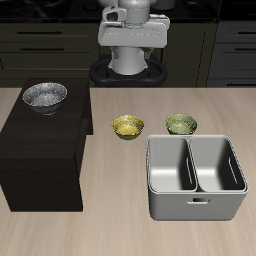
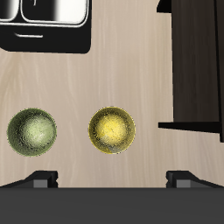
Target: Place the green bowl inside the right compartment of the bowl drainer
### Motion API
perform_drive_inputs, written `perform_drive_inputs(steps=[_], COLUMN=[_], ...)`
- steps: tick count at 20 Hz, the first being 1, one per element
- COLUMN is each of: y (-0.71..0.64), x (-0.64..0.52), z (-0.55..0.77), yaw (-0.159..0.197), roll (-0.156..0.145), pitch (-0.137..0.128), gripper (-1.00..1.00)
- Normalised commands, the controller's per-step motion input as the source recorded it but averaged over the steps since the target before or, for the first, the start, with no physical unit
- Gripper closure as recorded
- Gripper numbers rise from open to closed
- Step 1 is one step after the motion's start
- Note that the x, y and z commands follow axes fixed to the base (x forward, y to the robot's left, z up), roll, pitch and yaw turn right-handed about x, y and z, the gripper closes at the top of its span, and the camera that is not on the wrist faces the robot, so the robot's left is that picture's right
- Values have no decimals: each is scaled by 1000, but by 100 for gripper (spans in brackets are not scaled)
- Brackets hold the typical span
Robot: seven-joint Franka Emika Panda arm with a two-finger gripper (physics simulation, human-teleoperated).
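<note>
The green bowl sits upright on the wooden table just behind the bowl drainer, a grey two-basin tub near the front edge; both basins are empty. In the wrist view the green bowl lies beside a yellow bowl. My gripper hangs high near the robot's body, well back from the bowls. Its fingertips stand far apart, so the gripper is open and holds nothing. The drainer shows in the wrist view.
The yellow bowl rests a short way from the green one. A dark box stands beside it, with a silver metal bowl on top. The same box shows in the wrist view.
</note>
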Motion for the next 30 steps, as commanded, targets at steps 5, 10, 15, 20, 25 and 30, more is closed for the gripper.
perform_drive_inputs(steps=[5, 10, 15, 20, 25, 30], y=[274, 464, 313, 396, 88, -55], x=[19, -95, -90, -157, -29, 82], z=[-119, -88, 1, 49, 32, -310], yaw=[-4, 0, -22, 12, 14, 4], roll=[13, 32, 29, 61, -8, -22], pitch=[32, 12, -9, -37, -59, 10], gripper=[-100, -100, -100, -100, -100, -100])
